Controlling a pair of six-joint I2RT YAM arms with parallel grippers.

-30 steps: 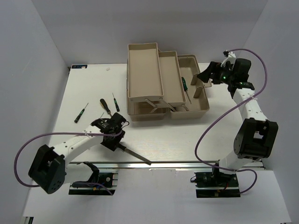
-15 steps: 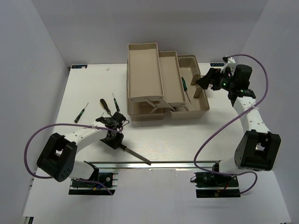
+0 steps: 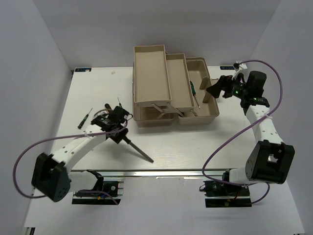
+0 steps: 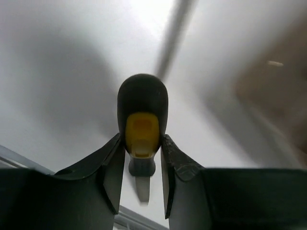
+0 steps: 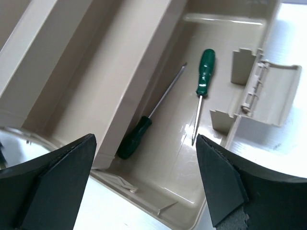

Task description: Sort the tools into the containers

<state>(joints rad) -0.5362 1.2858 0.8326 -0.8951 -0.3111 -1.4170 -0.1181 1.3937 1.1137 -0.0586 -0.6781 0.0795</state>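
My left gripper [image 3: 119, 129] is shut on the yellow-and-black handle of the metal file [image 3: 139, 151]. Its blade slants toward the table's front edge. The left wrist view shows the file handle [image 4: 142, 112] pinched between both fingers of that gripper [image 4: 142, 143]. My right gripper [image 3: 213, 88] hangs open over the beige toolbox's right base compartment [image 3: 211, 111], holding nothing. In the right wrist view, two green-handled screwdrivers [image 5: 204, 72] [image 5: 135, 138] lie in that compartment [image 5: 225, 196] below the open gripper [image 5: 145, 139]. Two upper trays [image 3: 150, 73] [image 3: 178, 81] stand fanned out, with no tools showing in them.
Loose screwdrivers lie on the white table left of the toolbox: one green-handled [image 3: 84, 119] and a slim dark one [image 3: 120, 106], with another partly behind my left wrist. The table's metal front rail [image 3: 161, 172] runs just past the file's tip.
My left gripper has closed on the file's handle and carried it a little up and back from the front edge. The right gripper has drifted slightly toward the table's front, still open.
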